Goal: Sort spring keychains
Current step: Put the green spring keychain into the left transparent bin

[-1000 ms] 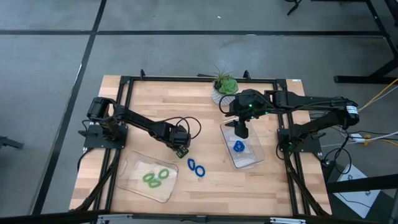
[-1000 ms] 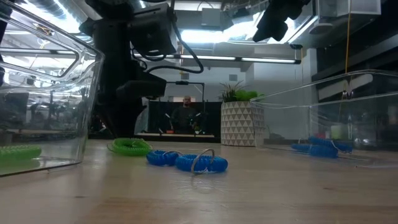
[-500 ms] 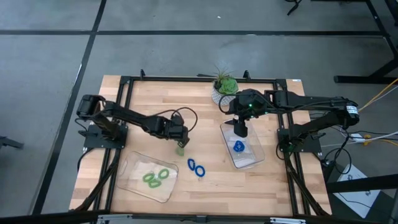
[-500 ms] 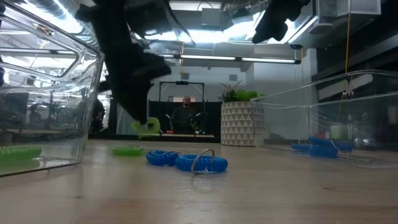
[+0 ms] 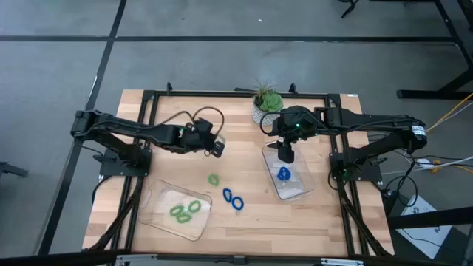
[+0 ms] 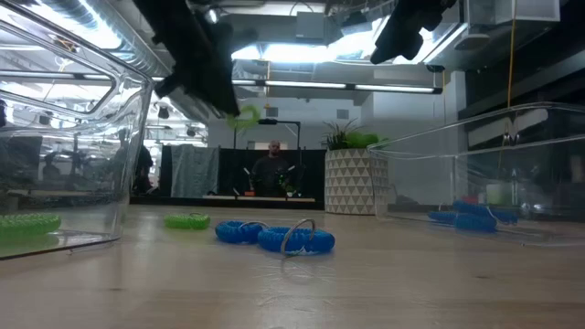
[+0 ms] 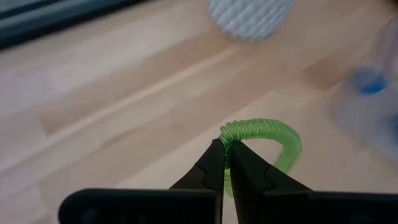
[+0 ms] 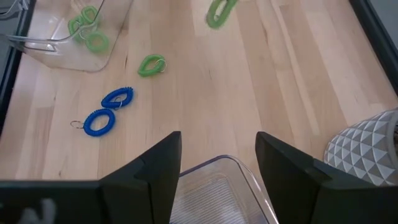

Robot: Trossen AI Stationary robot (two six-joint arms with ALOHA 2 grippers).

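Held item: one light green spring keychain, a coiled plastic loop, pinched at its rim between the closed fingers of the left gripper. It is lifted clear of the table, at about 10 o'clock from the table's centre in the high view, and hangs edge-on in the low view.

Loose on the wooden table:
- second green keychain, lying flat near the centre.
- two blue keychains, touching, set in a line running from 11 to 5 o'clock; one carries a small metal ring.

Containers:
- left clear tray, thin transparent plastic with rounded corners, at 7 o'clock from the centre; holds green coils, count not certain.
- right clear tray, same make, at 3 o'clock; holds blue coils, count not certain.

Right gripper: fingers spread wide, holding nothing, poised above the far end of the right clear tray.

Other: potted plant in a white faceted pot at 12 o'clock.
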